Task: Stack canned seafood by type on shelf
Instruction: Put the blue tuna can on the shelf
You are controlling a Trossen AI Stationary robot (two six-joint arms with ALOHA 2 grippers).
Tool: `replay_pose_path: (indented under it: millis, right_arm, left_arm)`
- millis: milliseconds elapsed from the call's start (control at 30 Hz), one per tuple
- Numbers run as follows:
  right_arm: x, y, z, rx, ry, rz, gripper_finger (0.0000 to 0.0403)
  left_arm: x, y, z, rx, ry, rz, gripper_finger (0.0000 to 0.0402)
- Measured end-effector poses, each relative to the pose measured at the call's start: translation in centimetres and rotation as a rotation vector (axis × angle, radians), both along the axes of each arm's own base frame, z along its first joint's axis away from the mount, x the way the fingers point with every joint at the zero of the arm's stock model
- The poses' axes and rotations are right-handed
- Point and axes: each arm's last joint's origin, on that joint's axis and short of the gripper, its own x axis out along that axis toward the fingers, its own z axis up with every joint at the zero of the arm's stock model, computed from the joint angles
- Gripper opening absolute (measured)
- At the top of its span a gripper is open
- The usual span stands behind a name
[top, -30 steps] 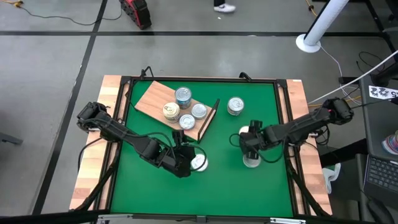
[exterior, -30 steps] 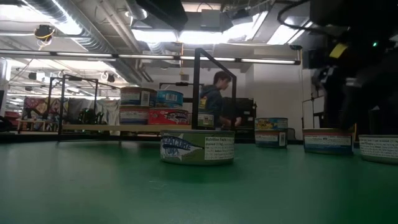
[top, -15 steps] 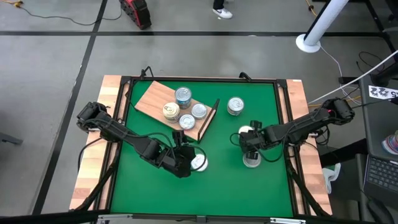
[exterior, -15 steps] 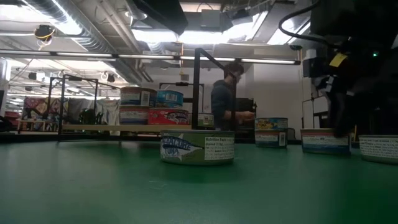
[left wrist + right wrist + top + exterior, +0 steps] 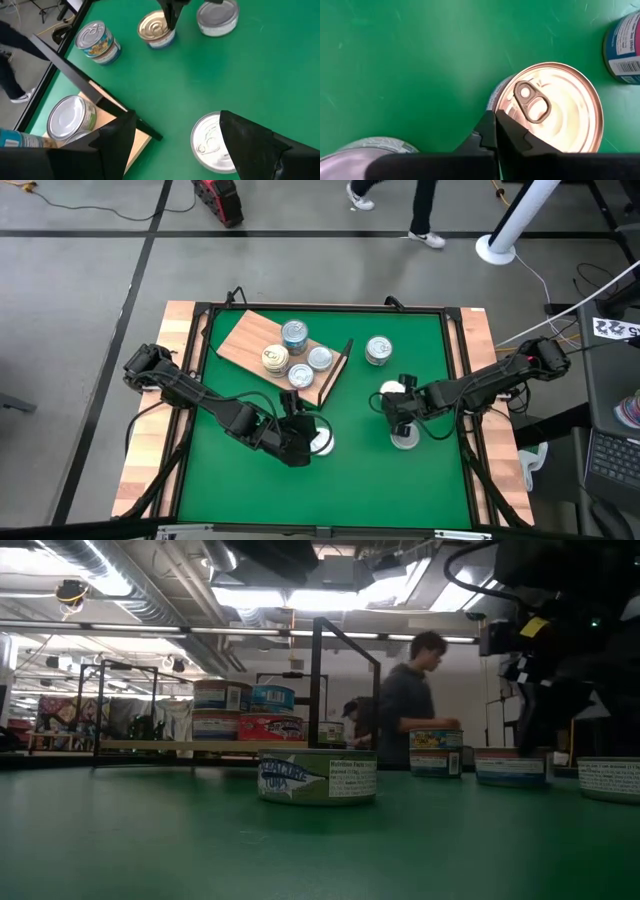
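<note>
Shelf: your wooden shelf [image 5: 262, 340] lies toward the far left of the green desk [image 5: 350, 470], with several cans [image 5: 294, 335] on it.
Left gripper [image 5: 175, 140]: near the shelf's wire end, fingers spread wide beside a silver can [image 5: 212, 148], holding nothing.
Right gripper [image 5: 391, 408]: right of the shelf, fingers at a gold-topped can [image 5: 550, 107]; they are shut and do not grip it.

Both arms reach toward the table's middle.
Left gripper [image 5: 313, 442] near the front-centre, fingers spread wide; right gripper [image 5: 393, 408] right of centre, fingers shut.
</note>
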Motion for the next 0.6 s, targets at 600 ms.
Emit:
replay_pose_path:
  millis: [600]
  right_arm:
    - [1.5,0.8,0.3,0.156,-0.136,0.04,0.0]
  left_arm:
    - [1.2,-0.6,-0.6,-0.021,-0.061,-0.017,0.0282]
